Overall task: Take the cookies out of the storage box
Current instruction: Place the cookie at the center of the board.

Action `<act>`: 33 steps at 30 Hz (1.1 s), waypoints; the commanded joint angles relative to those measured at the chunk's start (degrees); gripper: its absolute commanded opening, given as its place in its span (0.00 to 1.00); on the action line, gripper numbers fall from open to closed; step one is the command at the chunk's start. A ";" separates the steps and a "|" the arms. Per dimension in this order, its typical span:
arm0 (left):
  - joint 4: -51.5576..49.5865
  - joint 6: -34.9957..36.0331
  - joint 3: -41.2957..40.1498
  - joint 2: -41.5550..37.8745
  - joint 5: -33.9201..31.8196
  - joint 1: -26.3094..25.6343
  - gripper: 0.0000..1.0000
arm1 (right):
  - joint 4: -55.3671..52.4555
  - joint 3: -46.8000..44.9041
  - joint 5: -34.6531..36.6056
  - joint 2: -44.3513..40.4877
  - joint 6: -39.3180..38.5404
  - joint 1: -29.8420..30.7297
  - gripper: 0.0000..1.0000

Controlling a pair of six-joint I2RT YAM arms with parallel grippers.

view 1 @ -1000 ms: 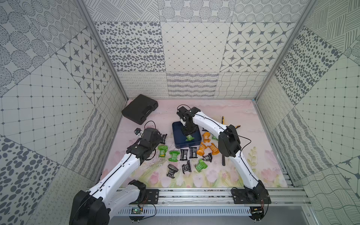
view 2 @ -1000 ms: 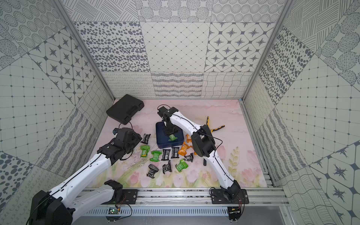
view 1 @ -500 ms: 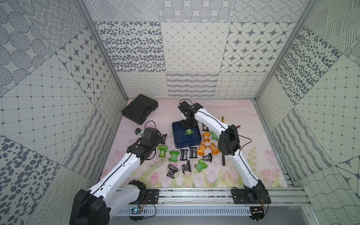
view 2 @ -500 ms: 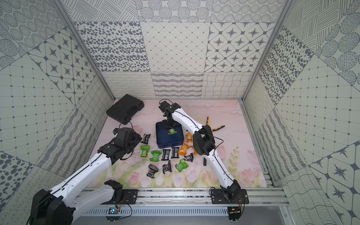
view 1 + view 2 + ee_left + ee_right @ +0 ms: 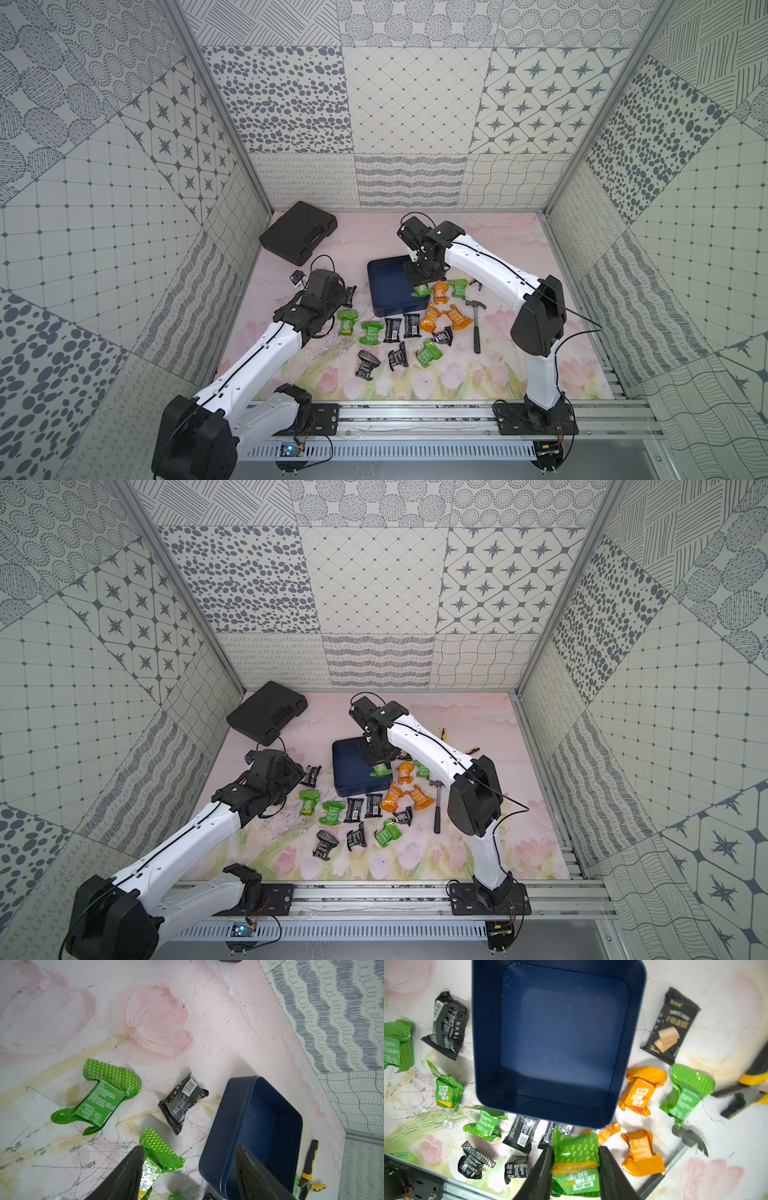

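Your right gripper [image 5: 575, 1148] has carried the green cookie packet [image 5: 576, 1167] from inside the storage box [image 5: 488, 1043] out over its edge, fingers pinched on it. The box is empty now, so you're nearly done. Your left gripper [image 5: 189, 1147], beside the box, is wide open, holding nothing.

Bare mat [image 5: 365, 239] behind storage box [image 5: 386, 286], cookies [image 5: 392, 330] in front.
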 commanded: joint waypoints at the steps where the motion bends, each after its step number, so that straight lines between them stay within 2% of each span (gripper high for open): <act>1: 3.28 2.75 0.25 0.68 2.22 0.40 0.73 | 1.60 -8.88 3.00 -7.36 6.51 -0.05 0.28; 10: 3.58 3.31 -0.61 0.53 3.73 0.83 0.73 | 6.14 -37.22 3.27 -27.39 19.50 -0.13 0.28; 16: 3.16 3.27 -1.49 -0.84 3.97 0.81 0.73 | 15.32 -49.05 -0.04 -31.15 25.40 -0.32 0.28; 25: 2.28 3.74 -2.74 -3.40 2.65 0.95 0.73 | 24.59 -58.61 -0.06 -30.16 27.56 -0.70 0.31; 33: 1.56 4.53 -2.96 -4.06 1.05 1.34 0.73 | 26.27 -59.40 0.27 -28.88 27.69 -0.64 0.51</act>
